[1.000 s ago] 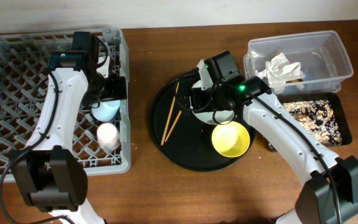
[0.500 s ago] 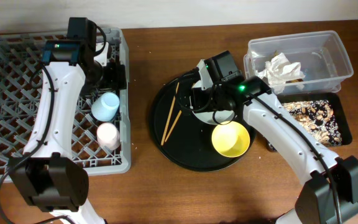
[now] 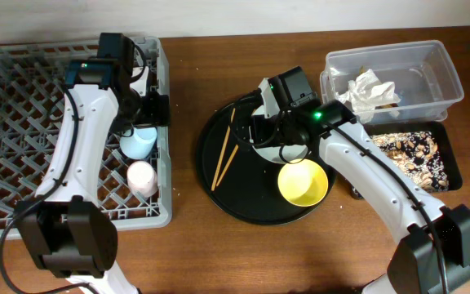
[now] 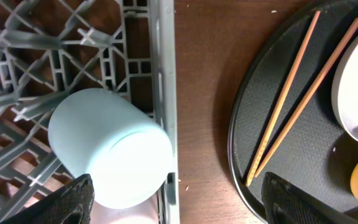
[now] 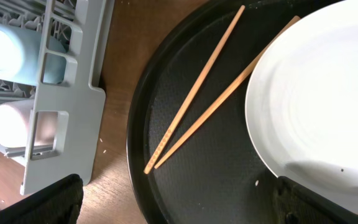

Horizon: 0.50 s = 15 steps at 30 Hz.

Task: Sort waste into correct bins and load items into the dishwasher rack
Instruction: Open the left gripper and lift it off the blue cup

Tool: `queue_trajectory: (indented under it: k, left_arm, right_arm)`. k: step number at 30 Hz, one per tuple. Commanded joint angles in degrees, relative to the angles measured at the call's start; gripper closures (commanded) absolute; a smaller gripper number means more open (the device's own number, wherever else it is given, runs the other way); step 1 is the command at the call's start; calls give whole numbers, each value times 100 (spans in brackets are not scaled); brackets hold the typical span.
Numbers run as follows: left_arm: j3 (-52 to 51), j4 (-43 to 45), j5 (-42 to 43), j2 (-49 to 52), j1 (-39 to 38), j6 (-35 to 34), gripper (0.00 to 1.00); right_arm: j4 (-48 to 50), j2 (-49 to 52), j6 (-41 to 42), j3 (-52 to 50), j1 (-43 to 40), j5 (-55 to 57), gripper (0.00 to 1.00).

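The blue cup (image 3: 139,143) lies on its side in the grey dishwasher rack (image 3: 23,122), by the right wall, with the pink cup (image 3: 142,177) just in front of it. My left gripper (image 3: 152,110) hangs open and empty over that wall; in the left wrist view (image 4: 179,205) its jaws span the blue cup (image 4: 107,146) and the bare table. My right gripper (image 3: 266,131) is open and empty above the plate (image 3: 282,149). The right wrist view (image 5: 179,208) shows the plate (image 5: 316,106) and two chopsticks (image 5: 210,99). The yellow bowl (image 3: 303,181) sits next to the plate.
Plate, bowl and chopsticks (image 3: 227,151) lie on a large round black tray (image 3: 219,196). At the right, a clear tub (image 3: 443,69) holds the white napkin (image 3: 370,90). A shallow black tray (image 3: 451,167) in front of it holds brownish food scraps (image 3: 410,155).
My left gripper pulled back from the blue cup, then returned almost to where it was. The blue cup stays lying in the rack. The right arm has not moved.
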Motion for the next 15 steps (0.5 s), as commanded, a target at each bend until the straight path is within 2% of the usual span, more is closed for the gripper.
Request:
queue_trajectory:
  k: [1, 15]
  left_arm:
    - [-74, 68, -35, 50, -120, 35, 14]
    - [-452, 205, -345, 72, -160, 205, 14]
  right_arm:
    - [-2, 48, -63, -46, 15, 76, 2]
    - [-44, 48, -61, -46, 15, 118, 2]
